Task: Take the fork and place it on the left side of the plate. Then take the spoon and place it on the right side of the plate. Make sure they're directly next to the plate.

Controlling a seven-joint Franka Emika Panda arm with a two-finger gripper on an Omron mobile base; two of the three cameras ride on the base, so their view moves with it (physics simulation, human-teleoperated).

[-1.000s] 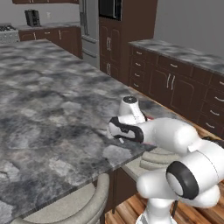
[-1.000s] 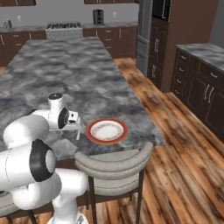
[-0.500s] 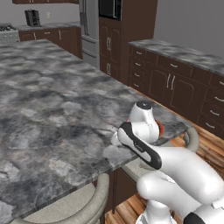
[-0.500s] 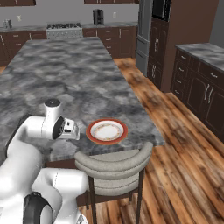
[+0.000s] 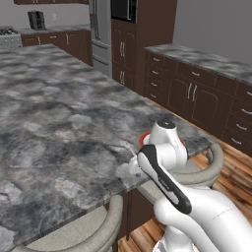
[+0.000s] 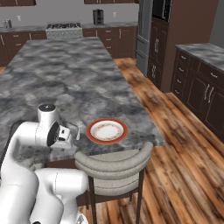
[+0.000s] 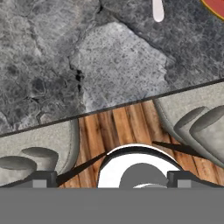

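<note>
The plate point(image 6: 106, 131), with a red-orange rim and a white centre, lies near the front edge of the grey stone counter point(image 6: 65, 74). In the left base view my arm hides most of the plate point(image 5: 144, 139). My gripper point(image 6: 74, 132) hangs open just left of the plate, low over the counter's front edge. In the hand view the gripper point(image 7: 111, 177) has its tips wide apart with nothing between them. A whitish rounded utensil end point(image 7: 157, 12) pokes in at the top, beside a corner of the plate point(image 7: 217, 6). I cannot tell whether it is the fork or the spoon.
A grey round-backed stool point(image 6: 114, 162) stands at the counter's front, below the plate. Another stool back point(image 5: 78, 236) curves at the lower left. A wood floor point(image 6: 175, 144) and dark cabinets point(image 6: 201, 87) lie to the right. The counter stretches far back.
The arm has folded and swung its elbow round. The hand has drawn back toward the counter's front edge, left of the plate. The plate has not moved and the jaws have stayed open.
</note>
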